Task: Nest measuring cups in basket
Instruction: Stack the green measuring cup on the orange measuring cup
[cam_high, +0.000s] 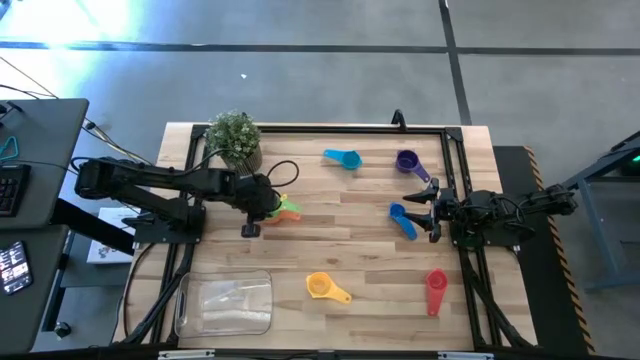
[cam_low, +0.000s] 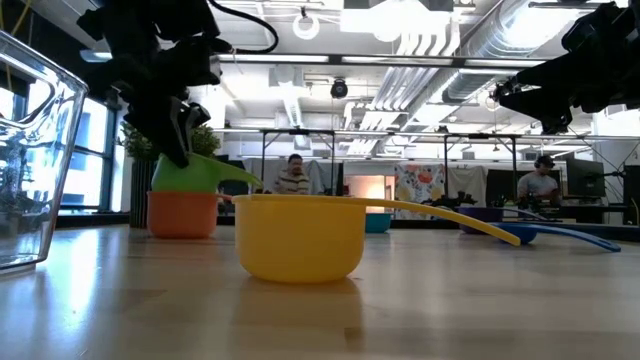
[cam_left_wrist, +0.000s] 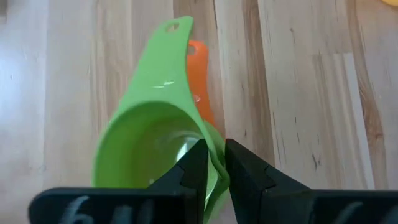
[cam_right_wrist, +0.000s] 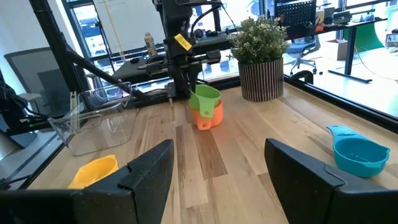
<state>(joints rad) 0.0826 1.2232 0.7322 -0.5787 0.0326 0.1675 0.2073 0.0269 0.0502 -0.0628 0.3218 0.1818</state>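
Green cup (cam_left_wrist: 149, 140) sits nested in the orange cup (cam_left_wrist: 200, 87) on the table's left half, near the plant (cam_high: 235, 138). The left gripper (cam_left_wrist: 213, 168) is down on it, its fingers (cam_left_wrist: 193, 167) pinching the green cup's rim between them. The basket (cam_high: 224, 303) lies at the table's near-left corner, well apart from that pair, and the yellow cup (cam_high: 324, 288) rests just beside it toward the middle. On the right half lie the light blue cup (cam_high: 343, 158), purple cup (cam_high: 409, 163), dark blue cup (cam_high: 402, 220) and red cup (cam_high: 436, 290), all apart from each other. The right gripper (cam_high: 422, 208) hangs by the dark blue cup with jaws spread wide and nothing between them.
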